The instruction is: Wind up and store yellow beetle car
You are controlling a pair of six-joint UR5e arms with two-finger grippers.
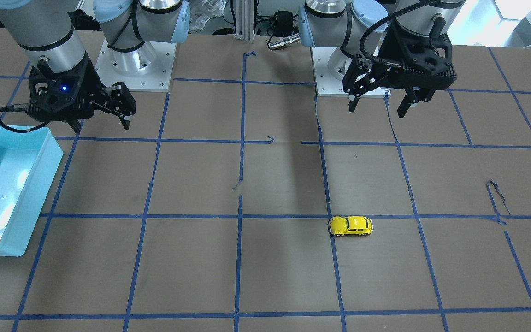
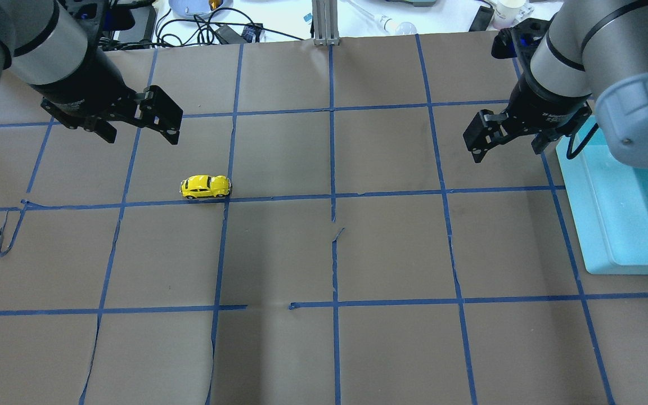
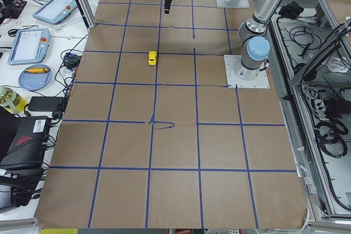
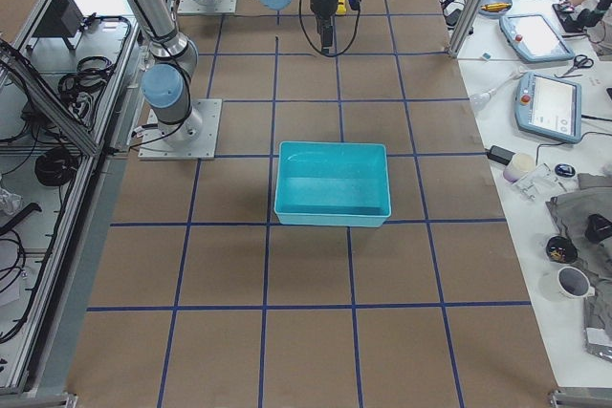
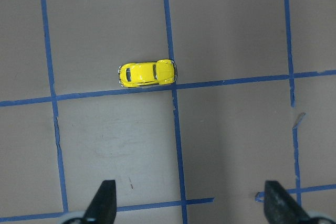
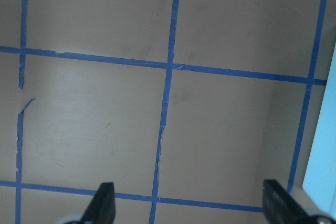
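The left gripper (image 2: 138, 132) is seen hanging above the surface (image 2: 391, 253), left of its middle and nearer the far edge, jaws spread wide, nothing held. Just this side of it, the yellow beetle car (image 2: 206, 187) is found on its wheels, parked lengthwise along a blue tape line (image 2: 332, 196). A loose curl of tape (image 2: 6, 236) is spotted further towards the left edge. Over on the right, the right gripper (image 2: 505, 147) is poised above the surface, likewise spread and empty, just beside the teal bin (image 2: 574, 208), which is set towards the right edge, well apart from the car.
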